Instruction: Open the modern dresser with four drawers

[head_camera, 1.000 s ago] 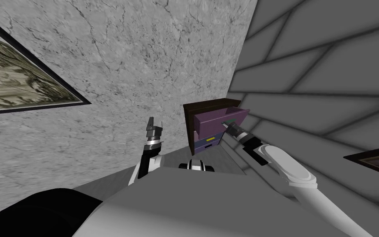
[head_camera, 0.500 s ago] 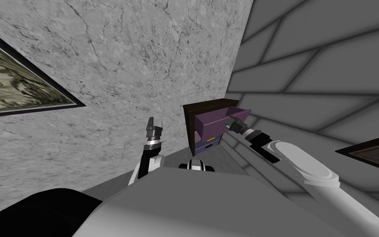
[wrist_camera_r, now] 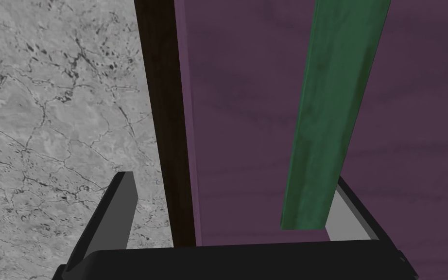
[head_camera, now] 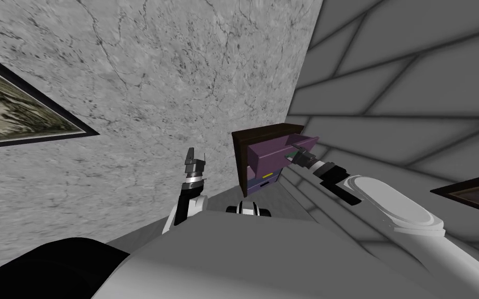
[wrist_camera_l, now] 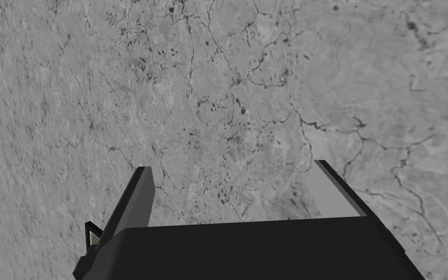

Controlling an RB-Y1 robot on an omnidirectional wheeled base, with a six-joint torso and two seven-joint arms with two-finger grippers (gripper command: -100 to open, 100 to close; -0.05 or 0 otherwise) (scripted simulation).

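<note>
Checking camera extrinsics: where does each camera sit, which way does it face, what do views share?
Head view: on the head, looking steeply down and forward at the dresser; both forearms, left gripper and right gripper show.
Left wrist view: on the raised left hand, looking along its open gripper at the veined grey wall.
Right wrist view: on the right hand, looking along its open gripper at the purple drawer and green handle.
Shared: head and right wrist views both show the purple drawer, pulled out.
</note>
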